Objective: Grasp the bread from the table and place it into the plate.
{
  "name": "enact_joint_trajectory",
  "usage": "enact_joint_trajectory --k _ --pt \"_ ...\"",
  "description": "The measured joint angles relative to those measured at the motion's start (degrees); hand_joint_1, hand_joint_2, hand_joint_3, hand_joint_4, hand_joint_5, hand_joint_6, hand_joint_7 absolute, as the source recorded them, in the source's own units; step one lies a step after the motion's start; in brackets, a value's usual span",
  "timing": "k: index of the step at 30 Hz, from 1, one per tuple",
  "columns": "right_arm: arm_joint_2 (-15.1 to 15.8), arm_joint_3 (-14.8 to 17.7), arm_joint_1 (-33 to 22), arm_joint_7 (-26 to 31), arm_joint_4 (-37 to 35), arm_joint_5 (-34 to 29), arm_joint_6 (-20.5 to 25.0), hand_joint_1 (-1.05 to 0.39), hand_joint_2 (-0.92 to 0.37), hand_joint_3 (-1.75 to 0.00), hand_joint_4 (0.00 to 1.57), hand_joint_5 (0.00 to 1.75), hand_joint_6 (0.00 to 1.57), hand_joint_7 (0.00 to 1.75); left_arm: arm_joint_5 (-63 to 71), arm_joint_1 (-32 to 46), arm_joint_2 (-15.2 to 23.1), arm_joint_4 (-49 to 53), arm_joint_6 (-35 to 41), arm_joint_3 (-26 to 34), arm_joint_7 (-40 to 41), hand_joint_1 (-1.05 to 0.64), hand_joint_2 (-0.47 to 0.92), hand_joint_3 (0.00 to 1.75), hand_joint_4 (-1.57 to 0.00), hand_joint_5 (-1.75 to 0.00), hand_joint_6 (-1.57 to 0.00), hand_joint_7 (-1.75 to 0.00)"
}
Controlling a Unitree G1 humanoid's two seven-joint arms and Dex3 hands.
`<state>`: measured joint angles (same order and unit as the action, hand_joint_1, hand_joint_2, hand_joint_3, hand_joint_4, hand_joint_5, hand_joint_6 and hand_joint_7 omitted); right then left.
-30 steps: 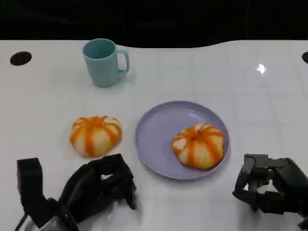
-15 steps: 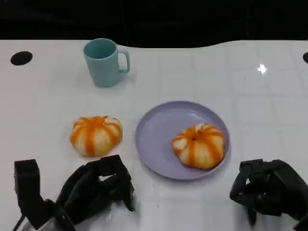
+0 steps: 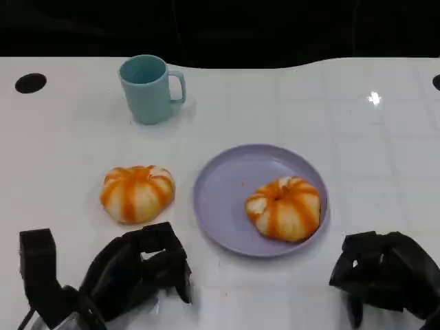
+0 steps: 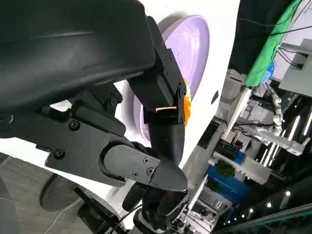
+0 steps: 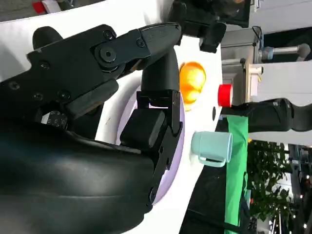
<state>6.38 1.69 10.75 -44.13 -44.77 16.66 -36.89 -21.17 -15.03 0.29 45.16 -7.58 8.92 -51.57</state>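
We are drawing our empty, curled right hand (image 3: 385,278) back from the plate (image 3: 223,206) now holding one bread (image 3: 284,207), while our left hand (image 3: 137,271) is waiting, loosely curled and empty, near the counter (image 3: 357,151) bread (image 3: 137,193).

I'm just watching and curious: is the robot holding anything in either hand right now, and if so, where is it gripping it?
Nothing is held. The left hand and right hand rest near the table's front edge, away from both breads.

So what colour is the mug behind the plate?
The mug is pale teal, clearest in the head view.
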Motion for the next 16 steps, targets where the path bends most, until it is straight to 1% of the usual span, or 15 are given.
enact_joint_trajectory --k 5,6,8,12,15,16 --pt "-0.8 1.4 0.0 -1.61 -0.03 1.08 2.41 -0.54 -0.92 -0.1 1.57 0.84 1.57 0.48 0.0 0.07 0.05 0.0 -0.14 0.01 -0.14 -0.7 0.88 0.0 -0.96 -1.45 -0.94 -1.08" --pt "-0.9 1.77 0.0 -1.87 0.03 1.29 2.95 -0.52 -0.91 -0.09 1.57 0.81 1.57 0.41 0.0 0.08 0.09 0.0 -0.15 0.01 -0.17 -0.7 0.88 0.0 -0.96 -1.45 -0.94 -1.09" --pt "-0.94 2.17 0.01 -2.59 0.04 1.9 3.32 -0.48 -0.9 -0.08 1.57 0.77 1.57 0.34 0.0 0.09 0.13 0.0 -0.15 0.01 -0.19 -0.69 0.88 0.0 -0.96 -1.45 -0.93 -1.08" --pt "-1.28 2.87 0.02 -3.38 0.02 2.13 3.67 -0.41 -0.89 -0.08 1.57 0.72 1.57 0.28 -0.01 0.12 0.14 0.01 -0.15 0.07 -0.36 -0.7 0.88 0.0 -0.96 -1.44 -0.94 -1.08" --pt "-1.72 3.91 0.23 -4.38 -0.49 2.67 3.47 -0.38 -0.88 -0.11 1.57 0.7 1.57 0.32 -0.01 0.15 0.15 0.0 -0.15 0.08 -0.51 -0.71 0.88 0.0 -0.96 -1.45 -0.94 -1.08" --pt "-1.85 4.19 0.37 -4.59 -0.92 2.82 3.03 -0.37 -0.74 -0.38 1.57 0.68 1.57 0.35 -0.01 0.16 0.15 0.0 -0.15 0.09 -0.51 -0.7 0.87 0.0 -0.96 -1.45 -0.94 -1.08"
